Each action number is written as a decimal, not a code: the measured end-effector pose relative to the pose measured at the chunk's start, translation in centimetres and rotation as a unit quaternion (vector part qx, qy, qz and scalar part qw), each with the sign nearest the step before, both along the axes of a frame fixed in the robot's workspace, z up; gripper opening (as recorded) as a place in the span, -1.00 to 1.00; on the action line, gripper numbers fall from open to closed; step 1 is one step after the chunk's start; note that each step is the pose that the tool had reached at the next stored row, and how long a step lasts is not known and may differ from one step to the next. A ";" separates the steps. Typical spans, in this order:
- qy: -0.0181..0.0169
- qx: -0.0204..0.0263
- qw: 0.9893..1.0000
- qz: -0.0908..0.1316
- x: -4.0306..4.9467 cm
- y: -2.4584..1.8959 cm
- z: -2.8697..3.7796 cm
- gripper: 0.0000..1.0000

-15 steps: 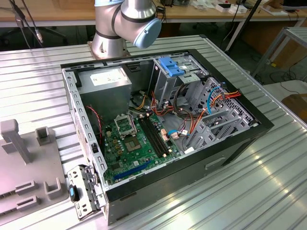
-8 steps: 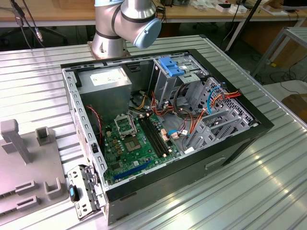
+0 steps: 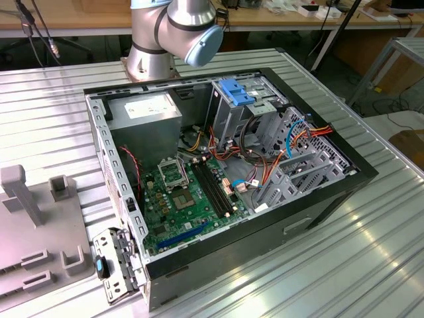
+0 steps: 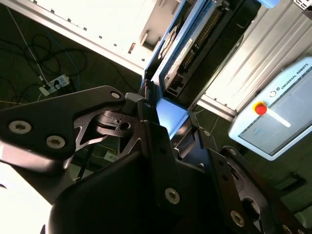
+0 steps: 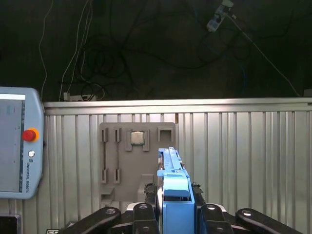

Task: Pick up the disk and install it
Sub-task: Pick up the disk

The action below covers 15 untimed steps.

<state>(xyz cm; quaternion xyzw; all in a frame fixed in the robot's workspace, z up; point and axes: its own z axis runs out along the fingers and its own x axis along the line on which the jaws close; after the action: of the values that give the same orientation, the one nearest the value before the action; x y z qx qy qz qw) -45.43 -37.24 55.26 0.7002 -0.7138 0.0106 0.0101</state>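
You have the pincer [image 5: 175,201] clamped on the disk [image 5: 169,163], held over the ribbed tabletop [image 5: 243,156]. The open computer case [image 3: 318,199] sits mid-tabletop in the exterior view.

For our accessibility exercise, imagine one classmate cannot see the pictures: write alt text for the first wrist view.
The gripper holds the disk, clipped in its blue carrier frame, on edge between its fingers, with a ribbed metal table behind it. A grey fixture plate lies on that table, and a control pendant with a red button is nearby.
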 end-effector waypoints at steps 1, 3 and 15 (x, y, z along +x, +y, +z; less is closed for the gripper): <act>0.000 0.000 1.000 0.000 0.24 0.00 0.00 -0.26; 0.000 0.000 1.000 0.000 0.82 -0.02 0.00 -0.26; 0.000 0.000 1.000 0.000 2.09 -0.15 -0.01 -0.26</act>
<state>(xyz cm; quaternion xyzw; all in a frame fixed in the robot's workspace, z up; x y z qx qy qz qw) -43.34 -37.39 55.26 0.7001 -0.7139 0.0105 0.0100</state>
